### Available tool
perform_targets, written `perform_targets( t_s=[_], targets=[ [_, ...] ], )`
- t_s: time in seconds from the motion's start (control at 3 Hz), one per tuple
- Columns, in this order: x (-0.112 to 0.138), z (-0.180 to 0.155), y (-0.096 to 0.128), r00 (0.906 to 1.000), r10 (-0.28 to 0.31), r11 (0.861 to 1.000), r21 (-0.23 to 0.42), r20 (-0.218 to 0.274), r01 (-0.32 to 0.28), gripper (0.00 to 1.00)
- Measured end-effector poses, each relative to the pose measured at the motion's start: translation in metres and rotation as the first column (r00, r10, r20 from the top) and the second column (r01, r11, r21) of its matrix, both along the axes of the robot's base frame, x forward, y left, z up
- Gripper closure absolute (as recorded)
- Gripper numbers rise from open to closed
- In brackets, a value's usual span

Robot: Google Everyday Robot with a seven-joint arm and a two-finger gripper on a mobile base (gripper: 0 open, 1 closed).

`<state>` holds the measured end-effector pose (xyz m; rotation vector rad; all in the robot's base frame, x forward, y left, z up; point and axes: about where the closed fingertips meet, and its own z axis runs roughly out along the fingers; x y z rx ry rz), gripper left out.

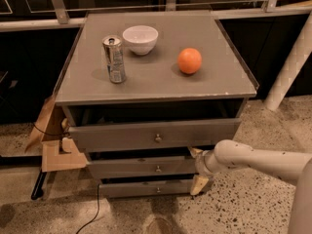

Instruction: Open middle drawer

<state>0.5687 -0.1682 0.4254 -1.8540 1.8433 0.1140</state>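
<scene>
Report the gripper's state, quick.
Gripper: open, at the right end of the middle drawer, one finger above it and one below; whether they touch it cannot be told.

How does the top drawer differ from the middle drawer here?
The top drawer has a taller front than the middle drawer. The top drawer stands about as far out as the middle drawer. The claw is at the middle drawer's right end, not the top drawer's. Both are wide, grey and flat-fronted.
</scene>
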Motion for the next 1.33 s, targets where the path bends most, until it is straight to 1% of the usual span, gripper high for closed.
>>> perform_targets(
  t_s=[0.33,0.67,1.0,1.33],
  targets=[
    [0.007,-0.005,0.001,0.9998,0.011,1.000,0.008,0.015,-0.011,0.00],
    [0.013,-0.013,-0.002,0.9997,0.013,1.000,0.002,0.020,-0.013,0.00],
    [0.019,-0.021,-0.008,0.9999,0.002,1.000,-0.009,0.014,-0.002,0.00],
    [0.028,-0.031,-0.016,0.9997,-0.011,0.999,-0.046,-0.020,0.010,0.00]
  ],
)
